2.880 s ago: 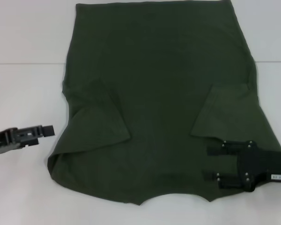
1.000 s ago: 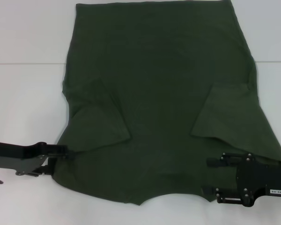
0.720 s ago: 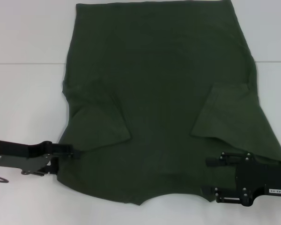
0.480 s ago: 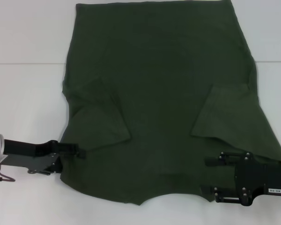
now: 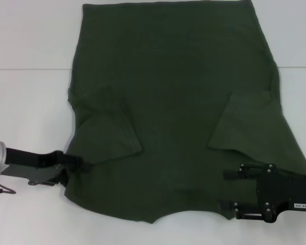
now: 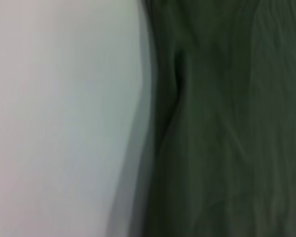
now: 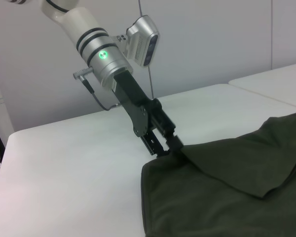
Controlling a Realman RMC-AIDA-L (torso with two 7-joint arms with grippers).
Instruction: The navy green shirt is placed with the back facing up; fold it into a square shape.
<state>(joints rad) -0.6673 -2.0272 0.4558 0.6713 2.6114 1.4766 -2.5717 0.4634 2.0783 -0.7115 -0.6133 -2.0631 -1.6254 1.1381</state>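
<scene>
The navy green shirt lies spread flat on the white table, with both sleeves folded inward. My left gripper is at the shirt's near left edge, just below the folded left sleeve. In the right wrist view the left gripper pinches the fabric, and the shirt rises to a small peak at its tips. The left wrist view holds only the shirt's edge beside bare table. Over the near right corner my right gripper is open, its fingers wide apart.
A seam crosses the white table behind the arms. The right wrist view shows a wall behind the table and the table's side edge. Bare table lies on both sides of the shirt.
My left gripper moved right from the bare table to the shirt's left edge, pushing the near left corner inward. The right gripper shifted slightly nearer and stayed open.
</scene>
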